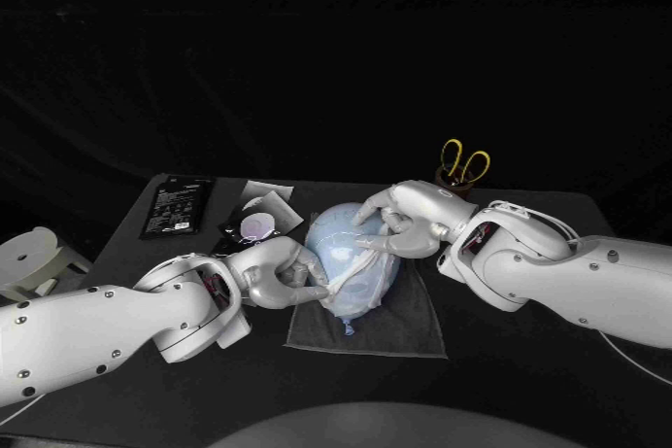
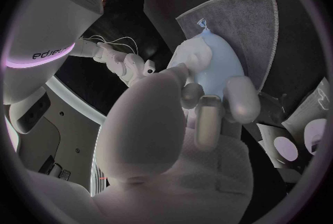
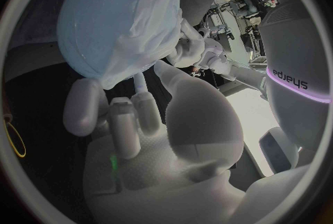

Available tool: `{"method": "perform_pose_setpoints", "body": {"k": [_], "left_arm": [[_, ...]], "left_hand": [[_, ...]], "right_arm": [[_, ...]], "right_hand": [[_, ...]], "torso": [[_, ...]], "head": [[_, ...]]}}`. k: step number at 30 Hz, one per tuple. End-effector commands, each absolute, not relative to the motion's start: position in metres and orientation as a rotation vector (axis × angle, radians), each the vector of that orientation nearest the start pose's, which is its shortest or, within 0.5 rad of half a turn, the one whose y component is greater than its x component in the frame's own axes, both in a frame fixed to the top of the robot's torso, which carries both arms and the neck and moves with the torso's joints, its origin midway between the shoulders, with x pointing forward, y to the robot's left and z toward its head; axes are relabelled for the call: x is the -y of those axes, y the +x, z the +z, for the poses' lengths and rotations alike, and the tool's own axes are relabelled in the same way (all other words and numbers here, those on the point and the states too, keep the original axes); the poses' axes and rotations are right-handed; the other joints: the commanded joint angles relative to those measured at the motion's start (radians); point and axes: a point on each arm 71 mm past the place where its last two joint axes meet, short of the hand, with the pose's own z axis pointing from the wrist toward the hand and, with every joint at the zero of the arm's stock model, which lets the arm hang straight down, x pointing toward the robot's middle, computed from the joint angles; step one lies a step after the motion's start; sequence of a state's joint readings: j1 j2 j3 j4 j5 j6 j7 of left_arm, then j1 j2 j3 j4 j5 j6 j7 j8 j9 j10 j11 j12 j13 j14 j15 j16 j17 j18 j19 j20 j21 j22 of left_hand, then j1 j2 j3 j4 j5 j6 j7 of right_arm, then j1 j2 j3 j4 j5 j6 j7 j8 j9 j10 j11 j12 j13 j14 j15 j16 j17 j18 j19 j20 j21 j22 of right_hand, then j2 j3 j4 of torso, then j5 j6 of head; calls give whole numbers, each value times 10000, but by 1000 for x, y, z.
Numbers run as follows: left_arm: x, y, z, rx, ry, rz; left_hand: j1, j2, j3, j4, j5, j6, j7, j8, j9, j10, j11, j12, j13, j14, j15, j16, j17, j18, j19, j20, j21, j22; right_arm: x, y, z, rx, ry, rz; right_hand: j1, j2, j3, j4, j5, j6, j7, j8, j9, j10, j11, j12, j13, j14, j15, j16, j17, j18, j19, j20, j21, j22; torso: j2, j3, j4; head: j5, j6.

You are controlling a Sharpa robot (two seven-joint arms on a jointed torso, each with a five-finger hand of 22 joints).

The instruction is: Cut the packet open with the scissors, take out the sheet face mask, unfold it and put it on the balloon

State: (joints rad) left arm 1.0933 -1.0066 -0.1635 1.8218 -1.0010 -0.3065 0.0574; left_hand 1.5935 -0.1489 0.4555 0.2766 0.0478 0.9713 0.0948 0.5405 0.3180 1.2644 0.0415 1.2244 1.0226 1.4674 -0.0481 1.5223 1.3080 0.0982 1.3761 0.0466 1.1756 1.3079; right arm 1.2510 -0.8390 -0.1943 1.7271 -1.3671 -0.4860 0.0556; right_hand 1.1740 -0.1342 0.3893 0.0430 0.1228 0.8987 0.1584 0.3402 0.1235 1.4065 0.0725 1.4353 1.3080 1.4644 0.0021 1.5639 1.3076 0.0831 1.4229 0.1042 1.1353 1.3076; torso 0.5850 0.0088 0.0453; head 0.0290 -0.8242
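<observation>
A pale blue balloon (image 1: 336, 249) lies on a grey towel (image 1: 378, 329) in the middle of the table. A white sheet mask (image 1: 370, 271) is draped over the balloon's right side, wrinkled (image 3: 149, 24). My left hand (image 1: 281, 275) is at the balloon's near left side and pinches the mask's lower edge. My right hand (image 1: 398, 220) rests on the balloon's far right side, its fingers (image 3: 139, 103) apart. Seen from the left wrist, the balloon (image 2: 211, 65) lies just past my left hand (image 2: 201, 107), with the right hand (image 2: 128, 65) beyond.
Yellow-handled scissors (image 1: 465, 162) stand in a holder at the back right. The cut-open packet (image 1: 260, 221) lies left of the balloon, and a black packet (image 1: 178, 205) lies further left. A white stool (image 1: 31, 258) stands off the table's left edge.
</observation>
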Motion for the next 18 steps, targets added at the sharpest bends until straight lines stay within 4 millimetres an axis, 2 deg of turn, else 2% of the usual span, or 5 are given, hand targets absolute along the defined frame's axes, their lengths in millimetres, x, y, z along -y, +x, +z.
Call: {"method": "perform_pose_setpoints", "body": {"k": [1, 4, 10, 18], "left_arm": [[-189, 378, -240, -19001, -2570, -11949], [-191, 379, -238, -18872, -3317, -12298], [-196, 385, -230, -18636, -4820, -12793], [-202, 398, -211, -18410, -5551, -12969]], "left_hand": [[-860, -455, 1687, -980, 27, -63, 46, 265, 585, 360, -256, -50, 99, 687, 14, 61, 1341, -83, -3, 6, 44, 803], [-1324, -600, 2247, -1389, 36, -100, 14, 373, 734, 412, -265, -53, 160, 702, 3, 74, 1394, -89, -4, 5, 73, 827], [-1925, -686, 2959, -1969, 33, -66, -4, 459, 870, 533, -296, 0, 329, 733, -25, 102, 1496, -97, 17, -18, 151, 879], [-2145, -713, 3138, -2168, 38, -39, -23, 487, 898, 598, -312, 51, 434, 749, -37, 120, 1554, -100, 21, -26, 176, 895]], "right_arm": [[138, 421, -187, -15811, -2784, 9820], [138, 422, -188, -15841, -2782, 9771], [138, 423, -188, -15868, -2756, 9702], [139, 424, -189, -15858, -2696, 9638]], "right_hand": [[50, -21, 6, 68, -72, 88, 10, -39, 9, 17, 47, 20, 379, 1064, 44, 69, 2632, -19, -15, 39, -30, 1551], [46, -25, -1, 78, -96, 91, 8, -44, 10, 13, 47, 16, 374, 1064, 44, 69, 2632, -16, -21, 40, -42, 1547], [41, -31, -12, 93, -131, 96, 8, -51, 10, 17, 46, 18, 383, 1064, 44, 69, 2632, -18, -18, 40, -29, 1550], [22, -26, -29, 131, -172, 108, 7, -60, 12, 23, 46, 20, 393, 1064, 43, 69, 2632, -20, -15, 40, -17, 1552]], "torso": [[2, -3, 6], [-3, -3, 4], [-2, 2, -4], [6, 7, -7]], "head": [[-9, 14], [-20, 24], [-28, 45], [-31, 52]]}}
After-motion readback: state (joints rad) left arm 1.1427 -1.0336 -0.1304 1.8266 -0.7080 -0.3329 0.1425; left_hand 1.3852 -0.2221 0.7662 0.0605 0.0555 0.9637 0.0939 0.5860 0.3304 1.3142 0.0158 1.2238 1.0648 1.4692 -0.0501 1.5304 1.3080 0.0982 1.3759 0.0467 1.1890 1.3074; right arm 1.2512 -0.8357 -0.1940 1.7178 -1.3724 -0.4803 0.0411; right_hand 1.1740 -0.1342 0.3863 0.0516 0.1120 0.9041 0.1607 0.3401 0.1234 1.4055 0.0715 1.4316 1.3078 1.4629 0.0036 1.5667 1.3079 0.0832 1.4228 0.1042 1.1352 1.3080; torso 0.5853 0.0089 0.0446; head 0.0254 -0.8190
